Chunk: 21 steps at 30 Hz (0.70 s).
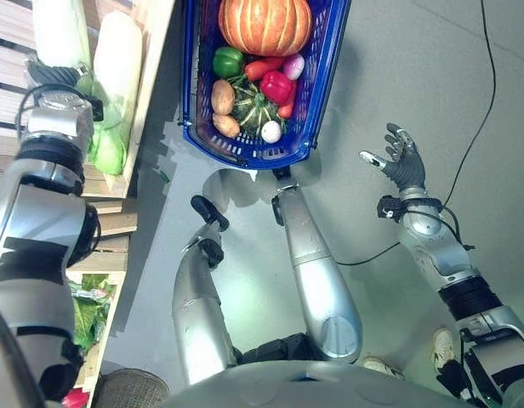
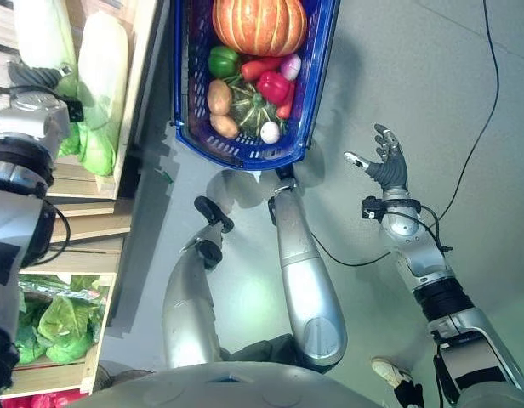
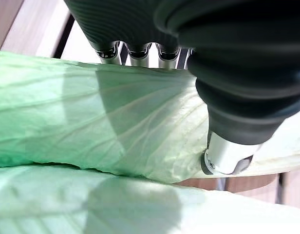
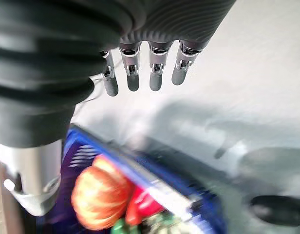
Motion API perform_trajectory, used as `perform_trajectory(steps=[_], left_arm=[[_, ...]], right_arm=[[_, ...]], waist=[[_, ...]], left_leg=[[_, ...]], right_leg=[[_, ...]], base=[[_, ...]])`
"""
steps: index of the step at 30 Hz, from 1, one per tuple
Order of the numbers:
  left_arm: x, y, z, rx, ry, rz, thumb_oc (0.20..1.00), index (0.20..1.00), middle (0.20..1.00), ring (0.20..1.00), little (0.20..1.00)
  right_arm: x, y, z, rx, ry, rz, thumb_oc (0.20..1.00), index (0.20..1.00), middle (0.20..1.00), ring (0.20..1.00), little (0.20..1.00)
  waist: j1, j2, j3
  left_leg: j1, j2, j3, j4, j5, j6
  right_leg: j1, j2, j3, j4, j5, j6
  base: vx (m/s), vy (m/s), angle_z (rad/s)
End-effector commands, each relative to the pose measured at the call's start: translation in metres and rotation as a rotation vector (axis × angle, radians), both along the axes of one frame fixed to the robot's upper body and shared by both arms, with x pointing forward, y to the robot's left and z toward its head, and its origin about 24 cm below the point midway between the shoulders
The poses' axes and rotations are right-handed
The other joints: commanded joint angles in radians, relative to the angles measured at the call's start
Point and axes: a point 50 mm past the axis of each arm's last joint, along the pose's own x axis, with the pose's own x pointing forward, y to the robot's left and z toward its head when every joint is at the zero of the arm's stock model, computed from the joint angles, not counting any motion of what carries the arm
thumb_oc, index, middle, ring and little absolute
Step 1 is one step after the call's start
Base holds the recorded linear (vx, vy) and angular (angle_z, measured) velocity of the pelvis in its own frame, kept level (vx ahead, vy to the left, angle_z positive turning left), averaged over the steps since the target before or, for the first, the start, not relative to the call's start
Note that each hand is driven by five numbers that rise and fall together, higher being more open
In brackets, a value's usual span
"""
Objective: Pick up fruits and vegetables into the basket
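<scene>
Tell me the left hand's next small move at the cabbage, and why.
Probably lift the napa cabbage, which the left hand has already closed around. The wrist view shows the fingers reaching over its leaves, the thumb beside them. The blue basket waits on the floor; the right hand hangs open.

Silver-grey arms with black bands, dark ribbed wrist covers, right hand [image 1: 404,159] with silver dark-tipped fingers

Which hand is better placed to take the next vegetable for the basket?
Probably the left hand. It is already over the cabbage on the wooden shelf, with its fingers reaching behind the leaves. The right hand hangs open over bare floor, beside the blue basket, far from the shelf.
</scene>
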Motion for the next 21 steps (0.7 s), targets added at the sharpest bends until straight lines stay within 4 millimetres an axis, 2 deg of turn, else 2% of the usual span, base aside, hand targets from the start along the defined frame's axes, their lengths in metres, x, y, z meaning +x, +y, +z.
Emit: perform_trajectory(steps=[1,8,12,13,15,20,21], left_arm=[[-0.007,-0.013,-0.061,-0.076,0.064,-0.05,0.2,0.2,0.2,0.2,0.2],[-0.023,-0.004,-0.065,-0.003,-0.055,-0.089,0.2,0.2,0.2,0.2,0.2],[-0.034,-0.011,-0.069,0.071,-0.134,-0.15,0.2,0.2,0.2,0.2,0.2],[-0.036,-0.016,-0.068,0.1,-0.16,-0.172,0.2,0.2,0.2,0.2,0.2],[-0.04,-0.019,-0.068,0.117,-0.193,-0.189,0.2,0.2,0.2,0.2,0.2],[-0.044,-0.033,-0.047,0.214,-0.305,-0.275,0.2,0.2,0.2,0.2,0.2],[-0.044,-0.033,-0.047,0.214,-0.305,-0.275,0.2,0.2,0.2,0.2,0.2]], right_arm=[[-0.011,0.003,0.014,-0.01,-0.115,0.061,1.0,1.0,1.0,1.0,1.0],[-0.02,0.01,0.046,-0.049,-0.256,0.219,1.0,1.0,1.0,1.0,1.0],[-0.017,0.018,0.072,-0.047,-0.342,0.314,1.0,1.0,1.0,1.0,1.0],[-0.015,0.023,0.083,-0.039,-0.376,0.335,1.0,1.0,1.0,1.0,1.0],[-0.013,0.029,0.092,-0.024,-0.398,0.367,1.0,1.0,1.0,1.0,1.0],[-0.006,0.055,0.113,0.058,-0.439,0.445,1.0,1.0,1.0,1.0,1.0],[-0.006,0.055,0.113,0.058,-0.439,0.445,1.0,1.0,1.0,1.0,1.0]], waist=[[0.018,-0.048,-0.019],[0.067,-0.034,-0.019],[0.117,-0.021,-0.019],[0.136,-0.019,-0.019],[0.153,-0.018,-0.019],[0.213,-0.022,-0.019],[0.213,-0.022,-0.019]], left_leg=[[-0.009,-0.014,0.003,0.057,-0.038,0.0],[0.128,-0.028,-0.011,0.011,-0.037,0.001],[0.213,-0.042,-0.027,-0.009,-0.043,0.008],[0.22,-0.044,-0.023,-0.023,-0.017,0.02],[0.235,-0.046,-0.03,-0.024,-0.02,0.022],[0.301,-0.056,-0.058,-0.03,-0.027,0.032],[0.301,-0.056,-0.058,-0.03,-0.027,0.032]], right_leg=[[0.062,-0.021,-0.03,-0.057,-0.022,0.053],[0.209,-0.06,-0.076,-0.098,-0.033,0.061],[0.316,-0.08,-0.111,-0.127,-0.042,0.063],[0.333,-0.084,-0.126,-0.15,-0.011,0.056],[0.358,-0.089,-0.136,-0.154,-0.012,0.056],[0.455,-0.101,-0.17,-0.168,-0.017,0.052],[0.455,-0.101,-0.17,-0.168,-0.017,0.052]], base=[[0.0,0.002,0.1],[-0.01,-0.014,0.12],[-0.03,-0.057,0.12],[-0.09,-0.085,0.12],[-0.05,-0.076,0.15],[-0.01,-0.095,0.2],[0.0,-0.052,0.15]])
